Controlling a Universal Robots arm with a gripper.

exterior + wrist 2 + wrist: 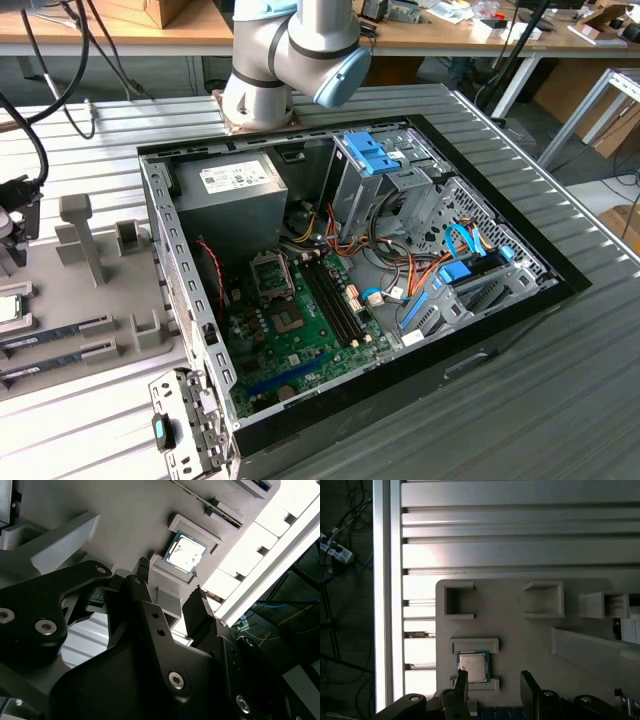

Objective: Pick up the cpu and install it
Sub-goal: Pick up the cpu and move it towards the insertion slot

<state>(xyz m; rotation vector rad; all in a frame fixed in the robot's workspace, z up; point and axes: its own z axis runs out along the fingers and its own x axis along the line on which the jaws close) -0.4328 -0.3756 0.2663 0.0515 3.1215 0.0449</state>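
cpu [473,666]: seated in grey tray [520,630] recess | pincer [493,676]: spread wide, empty, hovering near cpu

Ribbed metal table [570,390], open computer case [455,358] on it, grey parts tray [108,292] alongside

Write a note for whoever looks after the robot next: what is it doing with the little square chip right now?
Gripper: fingers open, holding nothing, poised right by the cpu.
cpu: lies flat in its slot on the grey tray, silvery top up; both wrist views show it there, outside the computer case.
Done: the gripper has been brought to the cpu.
Left: the cpu is not yet picked up, and it is not yet installed on the green board inside the open case.
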